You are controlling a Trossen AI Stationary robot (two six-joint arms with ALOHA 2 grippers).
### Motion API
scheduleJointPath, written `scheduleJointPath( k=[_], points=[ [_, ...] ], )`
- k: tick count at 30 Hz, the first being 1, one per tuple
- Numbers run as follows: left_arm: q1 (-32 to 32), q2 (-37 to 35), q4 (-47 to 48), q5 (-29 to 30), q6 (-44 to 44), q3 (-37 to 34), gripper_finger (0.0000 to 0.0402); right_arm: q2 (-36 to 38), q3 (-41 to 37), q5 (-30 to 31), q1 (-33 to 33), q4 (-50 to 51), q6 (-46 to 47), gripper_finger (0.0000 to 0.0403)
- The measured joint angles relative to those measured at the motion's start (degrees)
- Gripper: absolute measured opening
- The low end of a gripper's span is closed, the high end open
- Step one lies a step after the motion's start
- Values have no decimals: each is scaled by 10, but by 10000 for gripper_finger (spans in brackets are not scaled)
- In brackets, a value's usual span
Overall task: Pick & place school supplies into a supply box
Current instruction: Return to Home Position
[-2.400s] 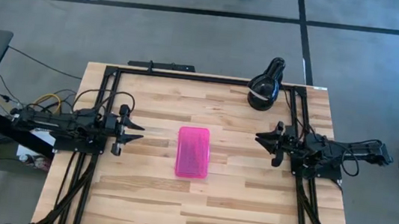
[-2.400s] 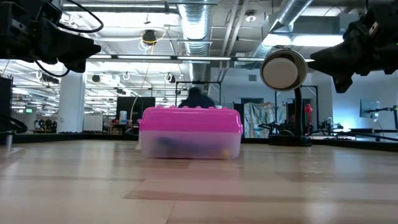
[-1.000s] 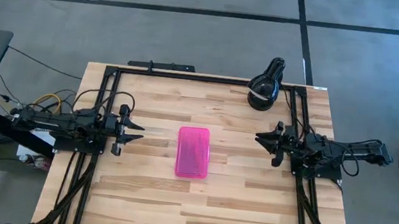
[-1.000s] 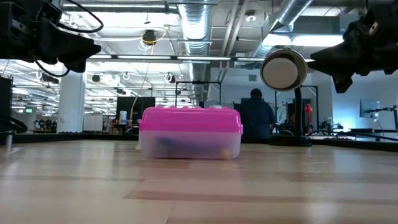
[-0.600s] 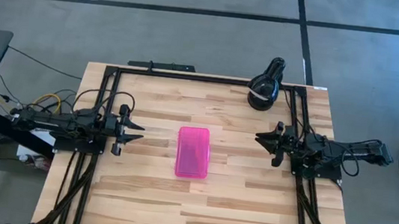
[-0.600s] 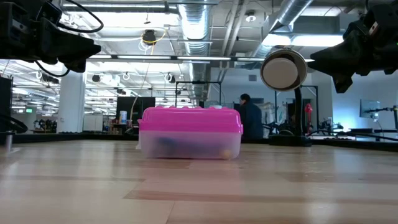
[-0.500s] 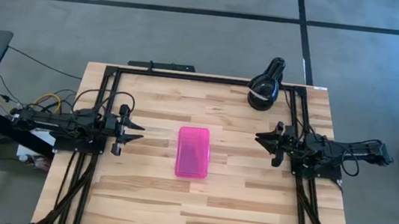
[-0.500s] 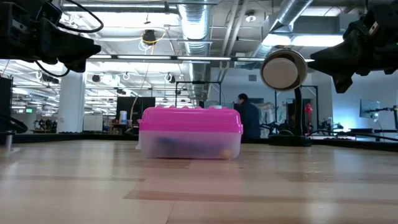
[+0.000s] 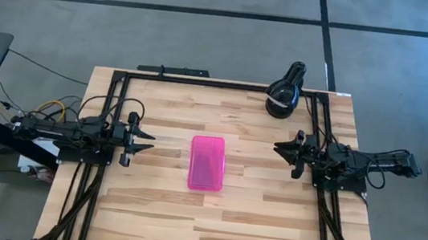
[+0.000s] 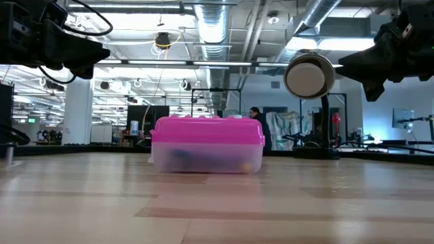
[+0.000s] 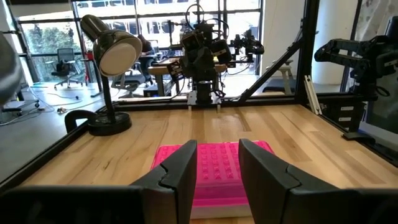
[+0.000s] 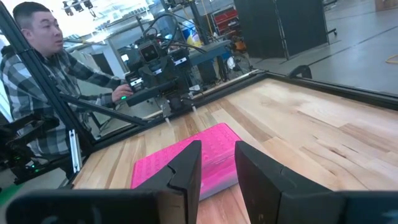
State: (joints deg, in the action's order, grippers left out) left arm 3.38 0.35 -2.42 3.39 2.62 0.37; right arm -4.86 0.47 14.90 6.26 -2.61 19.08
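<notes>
While the supply box point(image 9: 207, 163) sits shut at the centre of the table point(image 9: 268, 215), the left gripper point(image 9: 150, 142) at nine o'clock and the right gripper point(image 9: 278, 150) at three hang raised, level, jaws parted, empty.

Bright overhead light — soft, faint shadows

There is one table point(image 9: 268, 215), and on it one pink supply box point(image 9: 207, 163) and one black lamp point(image 9: 285, 96). There are two arms, so two hands: one left hand point(image 9: 149, 142) and one right hand point(image 9: 285, 152). At least two people are beyond the table.
</notes>
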Motion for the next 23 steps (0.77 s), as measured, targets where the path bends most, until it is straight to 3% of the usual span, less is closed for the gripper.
scheduleJointPath(
  k=[23],
  points=[
    [0, 0, 0, 0, -5, 0, 114, 0, 0, 0, 0, 0, 0, 92]
  ],
)
